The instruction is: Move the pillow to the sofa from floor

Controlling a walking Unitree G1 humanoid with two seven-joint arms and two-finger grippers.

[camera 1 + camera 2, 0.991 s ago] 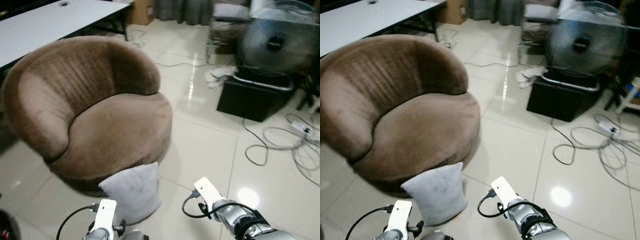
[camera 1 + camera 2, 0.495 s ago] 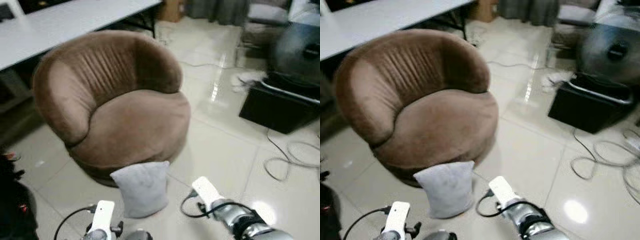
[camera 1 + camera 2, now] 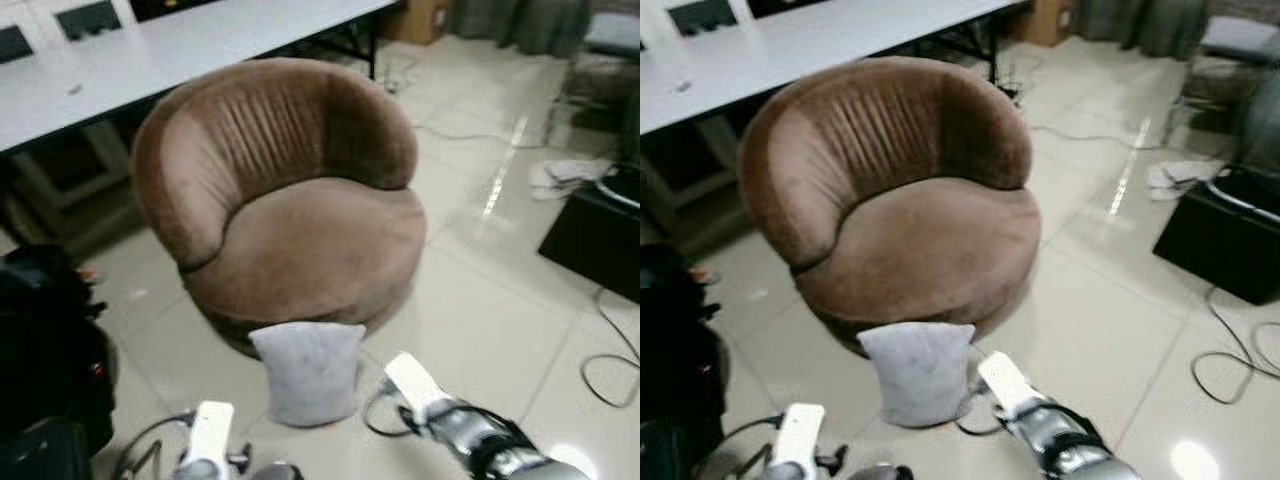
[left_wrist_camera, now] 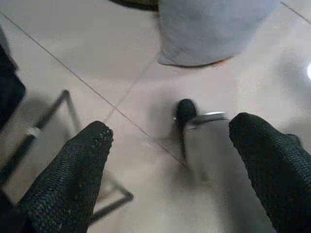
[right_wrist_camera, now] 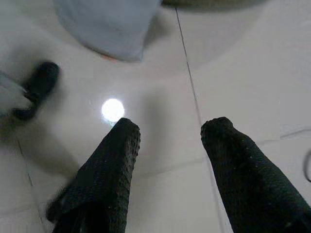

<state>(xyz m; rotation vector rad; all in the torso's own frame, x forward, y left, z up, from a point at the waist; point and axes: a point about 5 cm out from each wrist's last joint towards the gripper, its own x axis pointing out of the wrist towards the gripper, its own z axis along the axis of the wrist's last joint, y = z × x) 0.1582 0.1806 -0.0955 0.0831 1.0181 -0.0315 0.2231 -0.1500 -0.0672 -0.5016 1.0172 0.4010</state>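
The light grey fabric pillow point(image 3: 309, 372) stands on the floor, leaning against the near base of the round brown velvet sofa point(image 3: 290, 210). Left gripper point(image 4: 170, 160) and right gripper point(image 5: 167, 160) hover near, fingers spread, empty, apparently positioned for pickup.

Soft indoor light, glare spots on the glossy floor point(image 5: 112, 109), views slightly blurred.

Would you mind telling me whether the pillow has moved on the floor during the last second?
No. The pillow leans against the front base of the brown sofa exactly as before; only the camera has swung, shifting the whole picture.
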